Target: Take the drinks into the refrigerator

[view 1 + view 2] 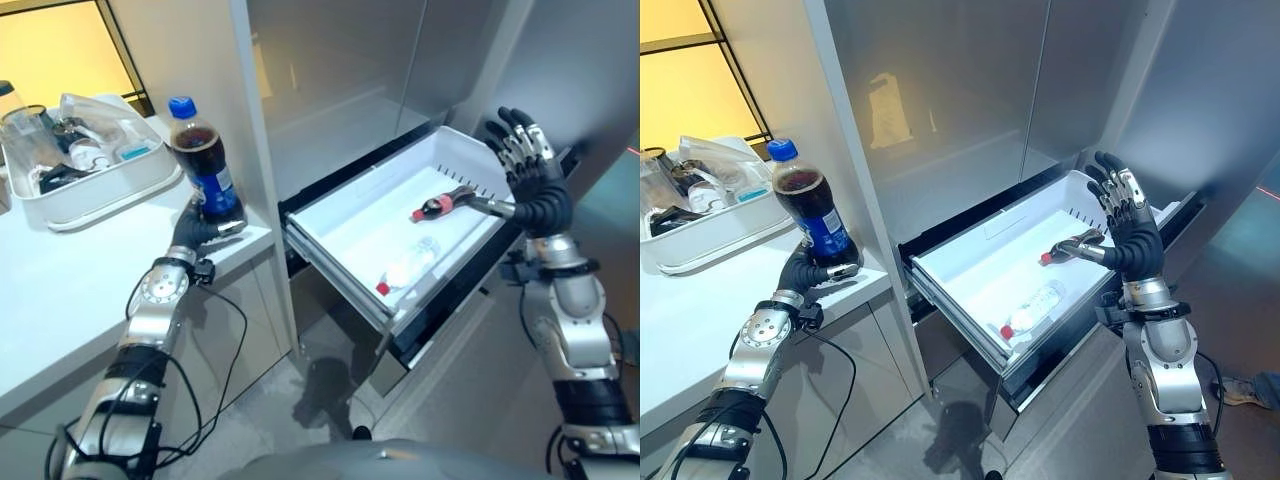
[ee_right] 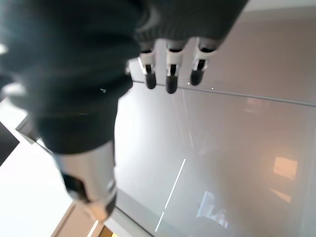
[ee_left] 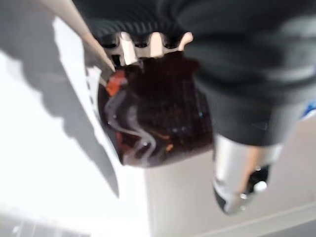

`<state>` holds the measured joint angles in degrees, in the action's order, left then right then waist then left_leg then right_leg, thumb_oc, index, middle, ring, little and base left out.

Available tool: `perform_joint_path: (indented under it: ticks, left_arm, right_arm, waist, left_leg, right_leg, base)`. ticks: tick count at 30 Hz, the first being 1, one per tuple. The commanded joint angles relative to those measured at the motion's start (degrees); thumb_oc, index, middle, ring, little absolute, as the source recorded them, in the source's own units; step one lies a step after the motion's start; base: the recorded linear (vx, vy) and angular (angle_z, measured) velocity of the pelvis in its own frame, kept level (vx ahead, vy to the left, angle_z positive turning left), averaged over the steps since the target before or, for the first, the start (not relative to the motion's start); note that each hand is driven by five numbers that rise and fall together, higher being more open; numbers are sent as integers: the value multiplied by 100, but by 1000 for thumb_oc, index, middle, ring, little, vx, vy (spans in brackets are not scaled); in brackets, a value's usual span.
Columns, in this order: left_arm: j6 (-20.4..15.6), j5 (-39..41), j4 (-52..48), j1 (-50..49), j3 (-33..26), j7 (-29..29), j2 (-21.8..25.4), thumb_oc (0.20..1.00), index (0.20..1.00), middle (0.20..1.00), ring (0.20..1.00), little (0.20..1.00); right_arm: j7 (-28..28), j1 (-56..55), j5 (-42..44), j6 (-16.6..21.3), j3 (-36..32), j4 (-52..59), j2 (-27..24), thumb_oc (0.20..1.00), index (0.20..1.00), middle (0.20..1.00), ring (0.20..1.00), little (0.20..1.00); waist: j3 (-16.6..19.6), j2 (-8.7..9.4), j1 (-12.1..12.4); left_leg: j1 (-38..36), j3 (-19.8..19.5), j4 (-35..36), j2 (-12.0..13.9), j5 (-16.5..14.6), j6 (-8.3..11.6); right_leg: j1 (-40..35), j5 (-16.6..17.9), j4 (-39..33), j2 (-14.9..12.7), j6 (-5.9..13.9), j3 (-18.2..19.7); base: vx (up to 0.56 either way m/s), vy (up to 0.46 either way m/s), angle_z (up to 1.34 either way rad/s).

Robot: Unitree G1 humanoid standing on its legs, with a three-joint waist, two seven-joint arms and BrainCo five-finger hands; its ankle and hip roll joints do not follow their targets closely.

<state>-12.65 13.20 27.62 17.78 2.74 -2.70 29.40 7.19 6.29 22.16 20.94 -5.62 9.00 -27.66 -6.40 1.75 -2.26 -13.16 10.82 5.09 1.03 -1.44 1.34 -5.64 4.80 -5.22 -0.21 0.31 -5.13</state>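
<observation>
A cola bottle (image 1: 205, 165) with a blue cap and blue label stands upright at the right end of the white counter (image 1: 60, 290). My left hand (image 1: 193, 228) is curled round its lower part; the dark cola bottle (image 3: 158, 108) fills the space past its fingers in the left wrist view. A white fridge drawer (image 1: 330, 225) is pulled out. Inside lie a small dark bottle with a red cap (image 1: 445, 204) and a clear bottle with a red cap (image 1: 408, 267). My right hand (image 1: 535, 175) is raised over the drawer's right end, fingers (image 2: 170, 66) spread straight, holding nothing.
A white dish tub (image 1: 95, 190) with glassware and bags sits at the back left of the counter. Grey fridge door panels (image 1: 960, 90) rise behind the drawer. A shoe of a person (image 1: 1245, 388) shows on the floor at right.
</observation>
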Motion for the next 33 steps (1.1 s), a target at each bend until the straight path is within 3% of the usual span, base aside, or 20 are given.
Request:
perform_joint_path:
  ticks: [1,20,30,31,32,33]
  left_arm:
    - [-92,-7,516,668,245,-29,-92,1000,1000,1000,1000,1000]
    - [-146,117,581,1505,703,247,-478,1000,1000,1000,1000,1000]
    - [-111,243,172,1658,677,161,-260,1000,1000,1000,1000,1000]
    - [-115,238,182,1687,681,159,-247,906,906,906,906,906]
    - [-120,241,189,1701,679,161,-250,395,395,395,395,395]
    - [-122,241,189,1704,677,162,-251,250,250,250,250,250]
  right_arm:
    - [31,260,165,154,-80,420,71,1000,1000,1000,1000,1000]
    - [117,176,159,97,128,429,133,1000,1000,1000,1000,1000]
    - [188,117,121,41,74,415,149,1000,1000,1000,1000,1000]
    - [211,110,133,33,84,412,143,1000,1000,1000,1000,1000]
    - [229,108,134,26,87,406,144,1000,1000,1000,1000,1000]
    - [231,111,136,26,86,407,142,1000,1000,1000,1000,1000]
  waist:
    - [67,36,-65]
    - [61,68,-162]
    - [79,46,-157]
    - [79,43,-160]
    - [96,33,-163]
    - [80,46,-163]
  left_leg:
    - [82,-292,-9,27,-320,11]
    - [84,-312,-9,17,-328,-2]
    - [82,-308,-9,5,-330,-11]
    - [68,-308,-9,9,-337,-8]
    - [38,-320,-9,15,-406,-9]
    - [61,-311,-9,5,-341,-9]
  right_leg:
    - [-15,-70,310,-317,622,-93]
    - [-2,-79,346,-324,631,-93]
    - [5,-79,355,-316,636,-74]
    - [-2,-83,357,-314,637,-72]
    - [-38,-134,344,-302,648,-65]
    - [-8,-86,359,-313,635,-70]
  base:
    - [0,0,0]
    - [8,2,0]
    - [5,2,0]
    - [0,0,0]
    - [0,0,0]
    - [0,0,0]
